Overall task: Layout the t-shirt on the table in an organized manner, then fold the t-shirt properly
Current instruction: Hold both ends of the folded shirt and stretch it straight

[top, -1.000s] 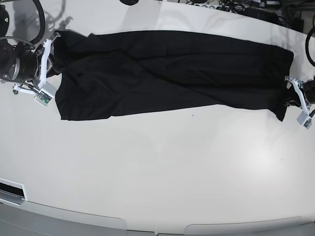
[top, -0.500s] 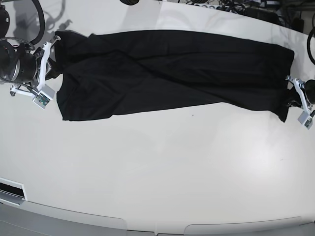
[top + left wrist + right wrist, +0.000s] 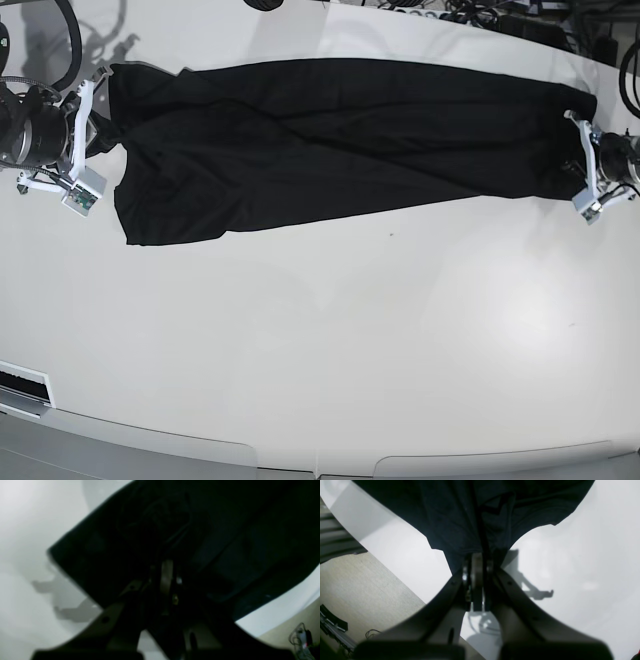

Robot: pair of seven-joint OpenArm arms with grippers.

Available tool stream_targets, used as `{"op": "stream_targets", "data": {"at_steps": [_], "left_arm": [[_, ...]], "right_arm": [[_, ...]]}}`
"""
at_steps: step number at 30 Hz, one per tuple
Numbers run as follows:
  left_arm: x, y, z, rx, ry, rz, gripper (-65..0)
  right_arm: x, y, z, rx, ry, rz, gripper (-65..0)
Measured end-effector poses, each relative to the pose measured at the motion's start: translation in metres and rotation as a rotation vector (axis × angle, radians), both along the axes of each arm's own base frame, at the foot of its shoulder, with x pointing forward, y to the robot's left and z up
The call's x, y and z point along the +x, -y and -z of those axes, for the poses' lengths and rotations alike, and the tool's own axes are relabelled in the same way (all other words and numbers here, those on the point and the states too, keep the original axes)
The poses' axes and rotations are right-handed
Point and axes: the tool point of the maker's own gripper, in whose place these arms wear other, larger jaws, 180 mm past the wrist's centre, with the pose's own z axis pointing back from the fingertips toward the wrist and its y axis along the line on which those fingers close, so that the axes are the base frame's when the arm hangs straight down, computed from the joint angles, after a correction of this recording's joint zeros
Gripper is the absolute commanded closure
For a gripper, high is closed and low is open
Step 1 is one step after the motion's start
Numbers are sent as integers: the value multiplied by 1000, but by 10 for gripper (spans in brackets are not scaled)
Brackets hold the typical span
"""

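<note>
The black t-shirt (image 3: 340,135) lies stretched in a long band across the far part of the white table (image 3: 330,340), creased along its length. My right gripper (image 3: 98,132) is at the shirt's left end, shut on the fabric (image 3: 470,517); its fingers (image 3: 477,572) pinch a bunched edge. At the shirt's right end my left gripper (image 3: 577,165) is shut on the cloth (image 3: 200,530), with dark fabric filling most of that wrist view above its fingers (image 3: 167,572).
Cables and dark gear (image 3: 480,14) crowd the far right edge of the table. The curved front edge (image 3: 300,462) runs along the bottom. Beige floor (image 3: 357,585) shows beyond the table's rim in both wrist views.
My left gripper has moved toward the far side, pulling the shirt's right end up with it. The right gripper has shifted slightly to the left, and the band lies straighter.
</note>
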Motion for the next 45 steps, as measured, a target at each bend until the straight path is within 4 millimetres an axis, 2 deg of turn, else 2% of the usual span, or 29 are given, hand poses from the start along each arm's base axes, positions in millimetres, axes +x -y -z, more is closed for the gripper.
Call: {"op": "stream_targets", "data": {"at_steps": [5,9,13,17,26,34,39,43,44,45], "left_arm": [[21,-9,-17,17,54,0,0],[22,-18,-27,9,56,-22,0],[15,-21,-32,-13,2,-63,0],[5,-21,-30,-21,-58,-82,0],[-2,-22,-26,-12,-81,-82,0],[-49,-25,0,18,-189,-66,0],[-32,-22,-3,0,-77,-38,-4],[-21,-14,-8,-46,-14,-42,-373],[-19,-14,-9,-48,-9,-43,-437],[-18,-14,-10,-50,-6,-44,-471]], "right_arm": [[0,0,0,0,0,0,0],[0,0,0,0,0,0,0],[-1,-5,-1,28,-3,-4,0],[-1,-6,-2,33,-4,-7,0],[-1,-7,-2,36,-3,-10,0],[-1,-7,-2,36,-2,-10,0],[4,-12,-5,66,26,-6,0],[6,-13,-5,75,29,14,-301],[6,-12,-5,73,29,27,-343],[7,-12,-6,76,33,31,-354]]}}
